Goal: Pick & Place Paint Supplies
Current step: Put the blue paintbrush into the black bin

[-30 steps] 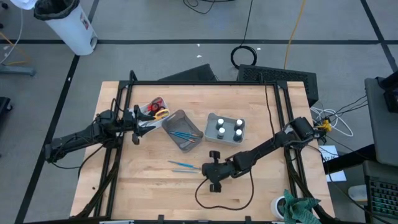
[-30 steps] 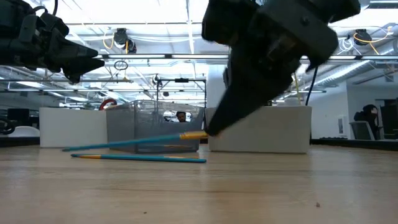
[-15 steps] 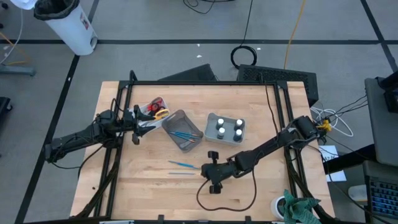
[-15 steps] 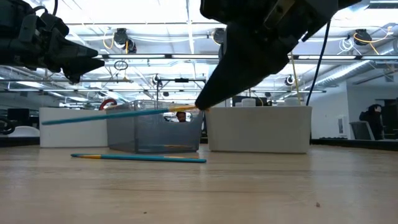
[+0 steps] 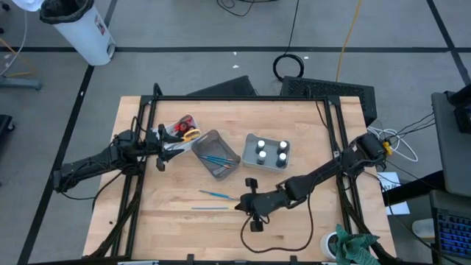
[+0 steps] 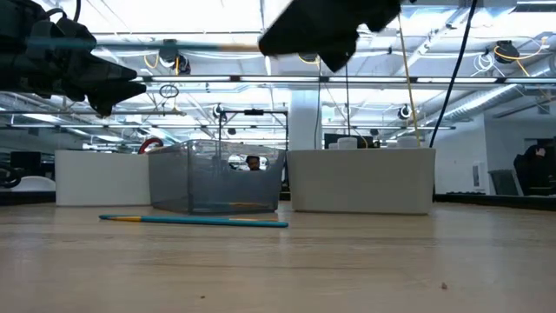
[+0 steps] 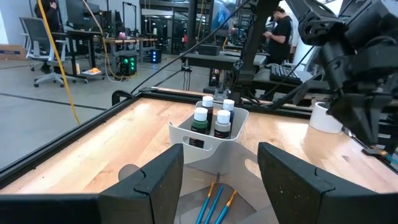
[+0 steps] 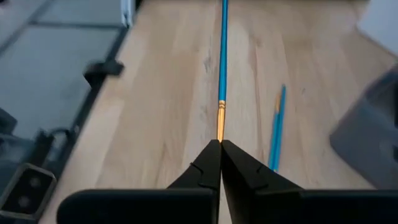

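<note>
My right gripper (image 5: 240, 204) (image 8: 220, 143) hangs over the near middle of the table, shut on a thin teal brush (image 8: 223, 56). The brush's handle reaches toward the table's left edge (image 5: 210, 208) and passes high across the low view (image 6: 130, 45). A second teal brush (image 5: 218, 195) (image 6: 191, 220) lies flat on the wood just beyond it. More brushes lie in the grey see-through bin (image 5: 215, 153). The white-capped bottles (image 7: 214, 118) stand in a white bin (image 5: 267, 152). The scissors (image 5: 184, 129) stick out of a bin at the far left. There my left gripper (image 5: 168, 145) (image 7: 217, 174) waits, open with nothing in it. My right gripper pinches the brush at its gold ferrule end (image 8: 219, 132), at the very tips of its two fingers. The fingers come from the table's right, slanting a little downward, and lie along the brush. The brush sticks straight out ahead of them, about level, lifted clear of the table.
A black cable loops over the wood near the front edge (image 5: 283, 235). Black frame rails run along the table's left (image 5: 136, 184) and right (image 5: 342, 147) sides. A green cloth and a cup (image 5: 346, 244) sit at the near right corner. Bare wood lies around the loose brush.
My right gripper has risen, tipping closer to level, with the brush still pinched. A second ago the brush slanted down toward the table. It has since swung level and gone up clear of the wood. The other brush has stayed put.
</note>
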`<state>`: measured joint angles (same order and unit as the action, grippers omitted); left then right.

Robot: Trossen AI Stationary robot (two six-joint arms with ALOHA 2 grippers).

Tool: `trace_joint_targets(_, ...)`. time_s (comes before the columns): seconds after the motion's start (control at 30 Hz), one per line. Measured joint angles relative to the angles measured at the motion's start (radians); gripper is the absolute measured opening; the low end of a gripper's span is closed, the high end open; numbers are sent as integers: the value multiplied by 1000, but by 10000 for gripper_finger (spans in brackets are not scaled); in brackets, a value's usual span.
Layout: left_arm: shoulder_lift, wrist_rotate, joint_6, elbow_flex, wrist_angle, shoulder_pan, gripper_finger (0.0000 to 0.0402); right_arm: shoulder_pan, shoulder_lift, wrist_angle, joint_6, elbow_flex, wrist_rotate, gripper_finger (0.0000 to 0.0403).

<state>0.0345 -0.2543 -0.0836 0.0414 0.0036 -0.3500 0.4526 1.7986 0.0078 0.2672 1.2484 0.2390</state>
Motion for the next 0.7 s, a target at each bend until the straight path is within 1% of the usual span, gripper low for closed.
trace_joint_targets(0.07, 0, 0, 0, 0, 0, 0, 214, 3, -6, 28, -6, -2, -1, 0)
trace_joint_targets(0.23, 0, 1, 0, 0, 0, 0, 214, 8, -7, 181, -44, -37, -9, 0)
trace_joint_targets(0.3, 0, 1, 0, 0, 0, 0, 214, 8, -7, 251, -45, -69, -30, 0)
trace_joint_targets(0.43, 0, 1, 0, 0, 0, 0, 214, 2, -6, 426, -45, -146, -43, 0)
trace_joint_targets(0.7, 0, 1, 0, 0, 0, 0, 214, -36, -6, 854, -16, -335, -141, 0)
